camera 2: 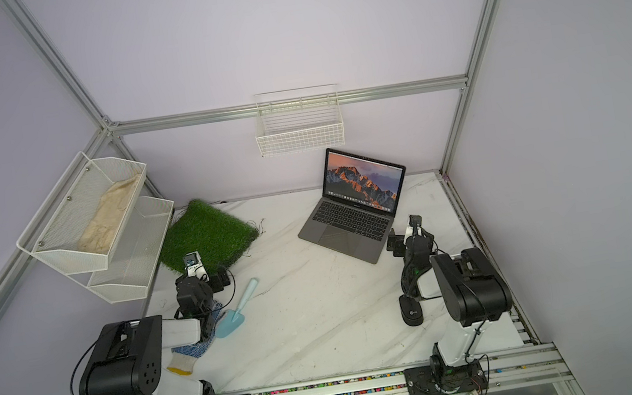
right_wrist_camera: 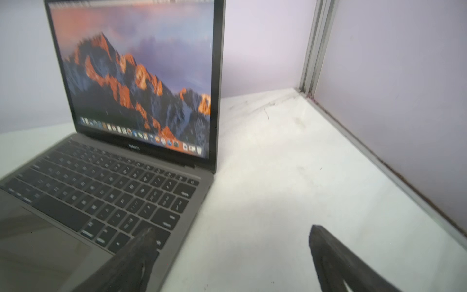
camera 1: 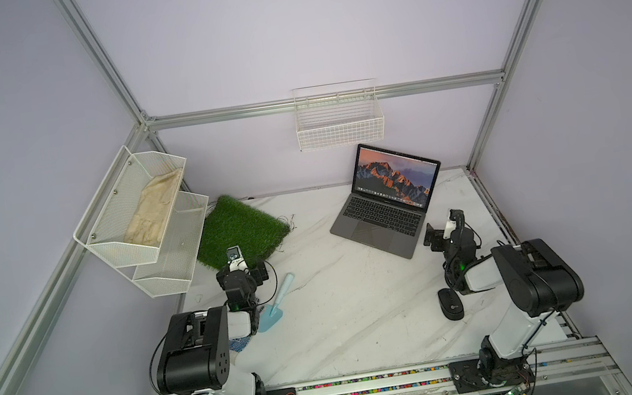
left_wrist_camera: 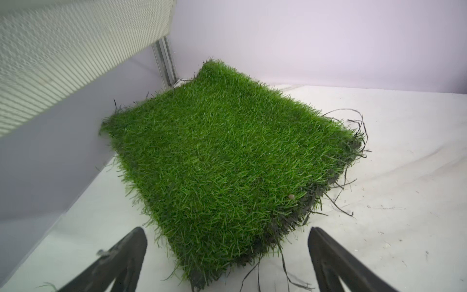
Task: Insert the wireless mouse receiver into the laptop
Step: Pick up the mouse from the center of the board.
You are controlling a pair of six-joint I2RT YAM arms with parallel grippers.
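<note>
The wireless mouse receiver cannot be made out in any view; it is too small to find, so its place relative to either gripper cannot be told.

One laptop [camera 1: 386, 214] stands open at the far right of the marble table [camera 1: 366, 326], with an orange mountain on its screen.

There are two grippers. The right gripper [right_wrist_camera: 232, 231] hangs just beside the laptop's right edge, near its front corner. Its jaws are spread wide and hold nothing. In the blurred right wrist view one finger [right_wrist_camera: 141, 242] shows in front of the corner keys and the other over bare table.

One black mouse [camera 1: 451, 304] lies nearer the front, beside the right arm and well apart from the laptop.

The left gripper [left_wrist_camera: 227, 231] is also spread and empty, at the near edge of one green turf mat [camera 1: 241, 230].

Beside the left arm lie one pale blue trowel [camera 1: 278, 302] and one dotted work glove [camera 2: 189, 350].

One wire basket [camera 1: 340, 128] hangs on the back wall. One two-tier mesh shelf [camera 1: 137, 249] hangs on the left wall.
</note>
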